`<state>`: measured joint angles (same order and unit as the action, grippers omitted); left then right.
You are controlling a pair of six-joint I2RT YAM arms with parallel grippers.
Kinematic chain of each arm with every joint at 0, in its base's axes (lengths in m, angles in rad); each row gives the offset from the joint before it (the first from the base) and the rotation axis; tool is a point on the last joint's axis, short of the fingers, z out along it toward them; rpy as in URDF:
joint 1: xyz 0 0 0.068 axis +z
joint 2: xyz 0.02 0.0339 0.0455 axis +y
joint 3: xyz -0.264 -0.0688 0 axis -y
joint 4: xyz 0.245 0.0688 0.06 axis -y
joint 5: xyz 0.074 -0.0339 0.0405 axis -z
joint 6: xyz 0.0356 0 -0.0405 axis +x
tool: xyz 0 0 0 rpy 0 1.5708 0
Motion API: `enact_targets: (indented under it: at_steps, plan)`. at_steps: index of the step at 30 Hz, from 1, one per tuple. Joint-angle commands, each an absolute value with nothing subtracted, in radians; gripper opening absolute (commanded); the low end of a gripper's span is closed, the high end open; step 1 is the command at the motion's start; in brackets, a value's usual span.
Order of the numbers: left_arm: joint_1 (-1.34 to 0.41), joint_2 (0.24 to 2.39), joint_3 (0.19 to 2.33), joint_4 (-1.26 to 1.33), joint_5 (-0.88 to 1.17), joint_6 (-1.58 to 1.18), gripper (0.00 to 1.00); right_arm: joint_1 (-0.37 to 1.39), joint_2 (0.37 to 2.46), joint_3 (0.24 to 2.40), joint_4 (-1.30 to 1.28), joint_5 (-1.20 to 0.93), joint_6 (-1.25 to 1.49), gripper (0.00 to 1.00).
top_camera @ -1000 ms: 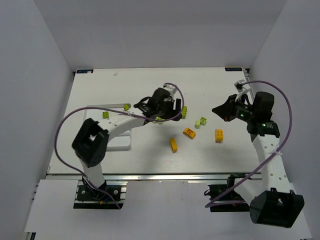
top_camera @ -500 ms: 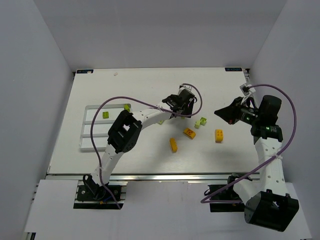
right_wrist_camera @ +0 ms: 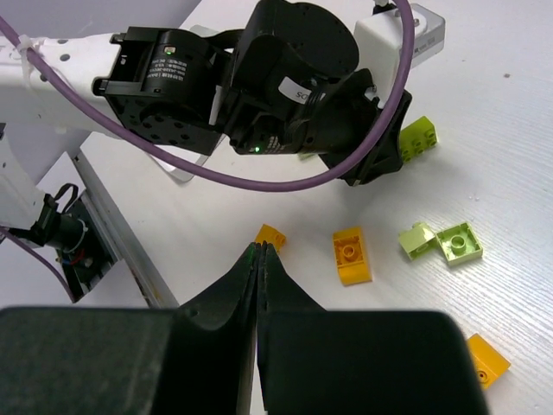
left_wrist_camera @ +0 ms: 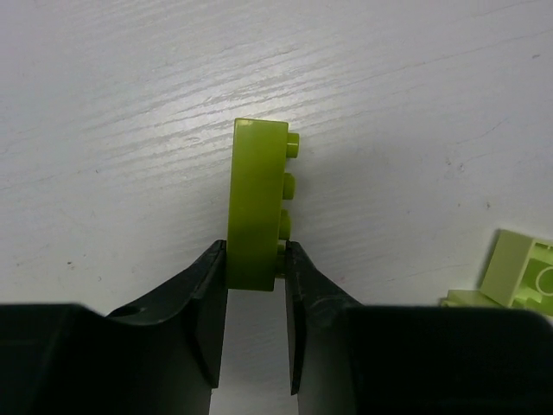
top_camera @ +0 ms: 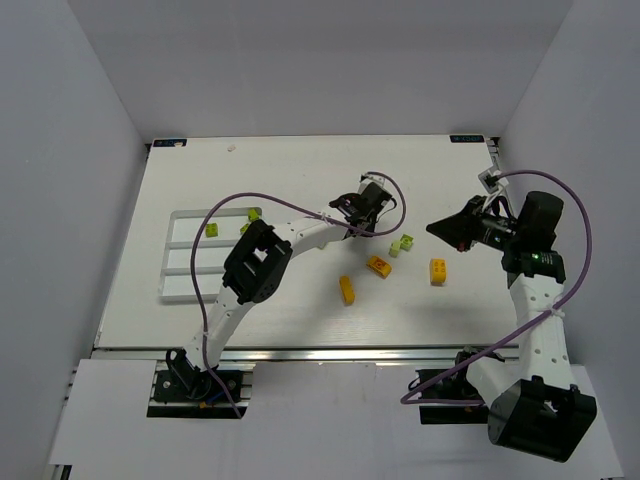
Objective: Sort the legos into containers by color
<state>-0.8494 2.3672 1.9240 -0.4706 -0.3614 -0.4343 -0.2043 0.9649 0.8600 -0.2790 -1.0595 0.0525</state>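
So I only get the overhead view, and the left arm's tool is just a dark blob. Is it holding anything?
Observer: Yes. Its wrist camera shows the left tool pinching a lime green brick by one end.
Operator: Lying flat?
Observer: No, turned on edge, studs facing sideways.
Operator: And the other arm?
Observer: The right tool is shut tight and empty.
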Motion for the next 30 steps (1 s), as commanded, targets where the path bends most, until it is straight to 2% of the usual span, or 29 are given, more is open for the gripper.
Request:
enact_targets:
  at_steps: [1, 4, 10, 13, 16, 20, 24, 30]
  plan:
    - [-0.847, 2.254, 1.895, -0.453, -0.397, -0.439, 0.1, -0.213, 0.965, 0.841, -0.238, -1.106, 0.045, 0.0]
    - [-0.831, 2.16, 1.818, -0.431, -0.385, -0.445, 0.0, -0.21, 0.979, 0.83, -0.241, -1.115, 0.043, 0.0]
    - [-0.747, 1.777, 1.508, -0.403, -0.481, -0.455, 0.0, -0.204, 1.006, 0.819, -0.235, -1.108, 0.029, 0.01]
    - [-0.642, 1.577, 1.329, -0.419, -0.541, -0.485, 0.0, -0.201, 1.014, 0.813, -0.226, -1.092, 0.026, 0.01]
    - [-0.556, 1.438, 1.255, -0.472, -0.563, -0.517, 0.0, -0.196, 1.022, 0.811, -0.225, -1.085, 0.028, 0.01]
    - [-0.427, 1.391, 1.19, -0.532, -0.561, -0.538, 0.0, -0.186, 1.031, 0.807, -0.221, -1.065, 0.026, 0.02]
    - [-0.298, 1.452, 1.17, -0.54, -0.529, -0.541, 0.0, -0.181, 1.045, 0.805, -0.221, -1.052, 0.022, 0.03]
    - [-0.216, 1.543, 1.186, -0.491, -0.442, -0.538, 0.0, -0.178, 1.055, 0.81, -0.226, -1.048, 0.011, 0.05]
